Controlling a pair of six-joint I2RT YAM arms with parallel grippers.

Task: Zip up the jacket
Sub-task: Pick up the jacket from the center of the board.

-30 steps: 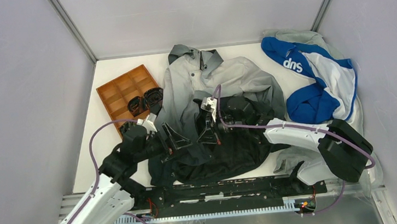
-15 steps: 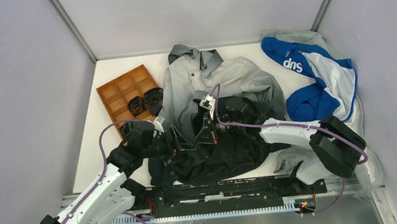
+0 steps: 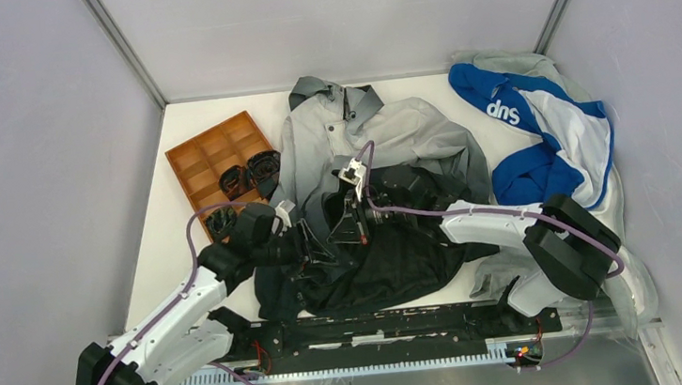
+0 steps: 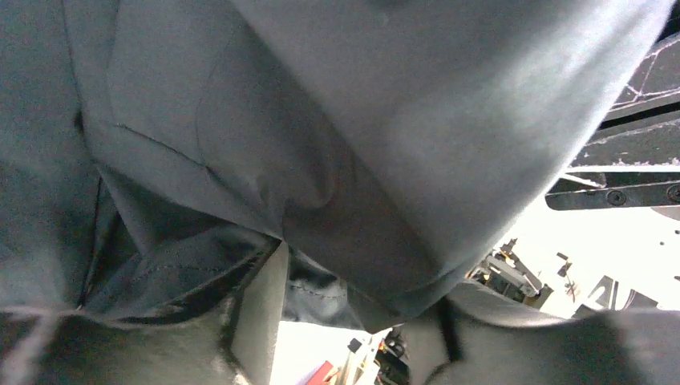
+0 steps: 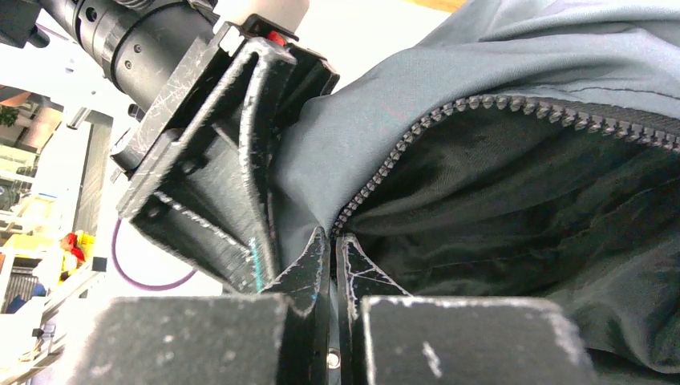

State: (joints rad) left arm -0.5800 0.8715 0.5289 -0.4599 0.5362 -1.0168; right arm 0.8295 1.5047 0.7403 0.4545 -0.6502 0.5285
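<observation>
Grey-to-black collared jacket (image 3: 389,141) lies crumpled mid-table, dark hem nearest the arms. The right gripper (image 5: 333,241) is pinched on the fabric edge at the zipper teeth (image 5: 401,144), probably to anchor it. The left gripper (image 3: 309,247) presses into fabric alongside; grip undeterminable. White table (image 3: 160,266); orange compartment tray (image 3: 206,154) left, blue-and-white garment (image 3: 539,136) right; grey walls.

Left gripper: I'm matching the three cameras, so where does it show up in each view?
Top external: left gripper at centre, over the dark part of the jacket.
Left wrist: its own fingers along the bottom edge, with a fabric fold between them.
Right wrist: upper left, black, beside the zipper teeth.
Shared landmark: the jacket's grey fabric, seen in all three.
</observation>
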